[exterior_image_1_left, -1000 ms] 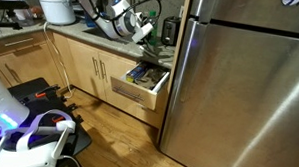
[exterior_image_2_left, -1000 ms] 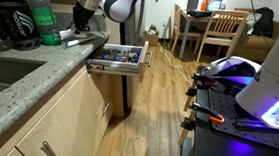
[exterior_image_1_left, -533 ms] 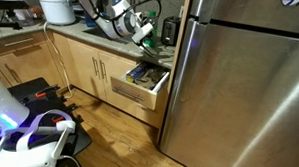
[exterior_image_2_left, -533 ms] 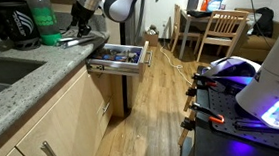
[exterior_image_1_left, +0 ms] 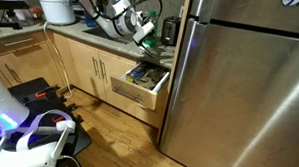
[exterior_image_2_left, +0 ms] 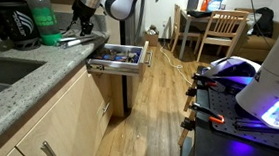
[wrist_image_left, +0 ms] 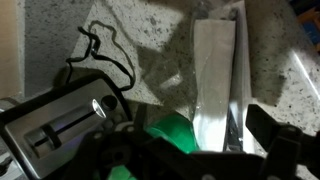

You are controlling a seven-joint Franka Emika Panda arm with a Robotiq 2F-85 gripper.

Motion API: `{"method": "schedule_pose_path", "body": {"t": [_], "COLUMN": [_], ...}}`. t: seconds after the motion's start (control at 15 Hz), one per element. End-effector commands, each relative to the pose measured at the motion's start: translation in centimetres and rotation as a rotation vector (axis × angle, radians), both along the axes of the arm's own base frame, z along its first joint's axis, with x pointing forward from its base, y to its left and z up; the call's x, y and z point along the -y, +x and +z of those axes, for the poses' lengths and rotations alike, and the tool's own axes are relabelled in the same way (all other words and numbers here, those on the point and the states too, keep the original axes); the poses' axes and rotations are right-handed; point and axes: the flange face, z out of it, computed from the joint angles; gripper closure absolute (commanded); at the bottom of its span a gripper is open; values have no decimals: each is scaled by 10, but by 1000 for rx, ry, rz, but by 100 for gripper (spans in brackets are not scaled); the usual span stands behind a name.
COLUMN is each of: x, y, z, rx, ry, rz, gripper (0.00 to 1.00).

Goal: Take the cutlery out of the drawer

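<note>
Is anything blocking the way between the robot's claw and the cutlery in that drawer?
Nothing visible does. The drawer is pulled open, the cutlery lies uncovered inside, and the gripper hangs over the counter just above it.

We count one open drawer (exterior_image_1_left: 139,86); the cutlery (exterior_image_2_left: 119,57) in it is a jumble too small to number. One steel fridge (exterior_image_1_left: 239,87) stands at three o'clock from the drawer. On the counter (exterior_image_2_left: 39,81) we find one green bottle (exterior_image_2_left: 44,20) and one white cooker (exterior_image_1_left: 57,5). The wrist view adds one toaster (wrist_image_left: 60,125) with one black cord (wrist_image_left: 105,50).
</note>
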Motion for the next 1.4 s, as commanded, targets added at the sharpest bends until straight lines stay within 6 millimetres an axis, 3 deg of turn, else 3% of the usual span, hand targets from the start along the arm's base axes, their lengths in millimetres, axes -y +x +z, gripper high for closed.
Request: {"method": "schedule_pose_path", "body": {"t": [0.0,0.27,0.67,1.0,1.33], "x": [8,14,-10,-41,-48], "y": [-26,-56,-109,-158,-193], "z": [30,59,91,92,74], "rx": [-2,8,-4,-65,-189], "ry": [-46,-74,-105,-84,-71], "rz": [-22,-31,-8,3,-47], "gripper": [0,0,0,0,0]}}
